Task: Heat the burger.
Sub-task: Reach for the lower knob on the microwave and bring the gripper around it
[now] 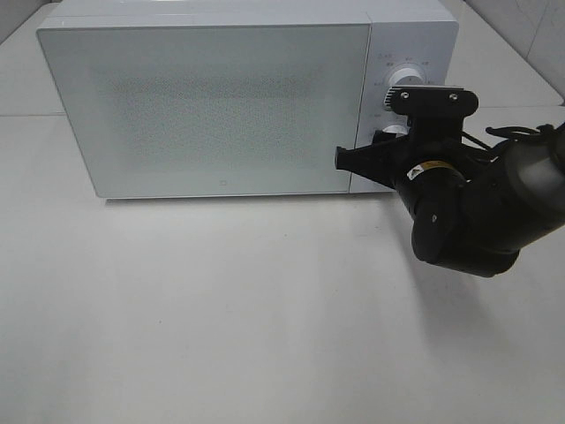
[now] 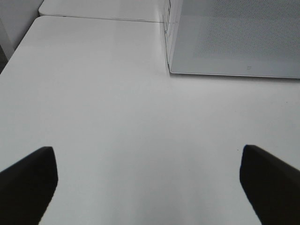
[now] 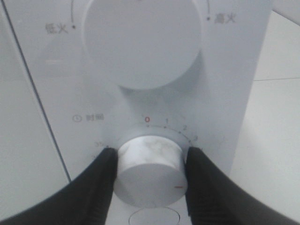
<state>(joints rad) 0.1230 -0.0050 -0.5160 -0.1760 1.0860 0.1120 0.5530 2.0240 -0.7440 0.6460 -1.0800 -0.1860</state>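
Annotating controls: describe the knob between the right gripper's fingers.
On the white microwave, find the control panel right of the door. Of its two stacked knobs, it is the lower knob: smaller than the upper knob, with a red marker line and a numbered scale.

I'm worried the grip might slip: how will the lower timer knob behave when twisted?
The timer knob looks smooth and glossy, so the right gripper pinching its sides could slip. It seems a rigid round cap, likely to turn rather than deform. The microwave looks bulky and sits flat, so it probably won't shift.
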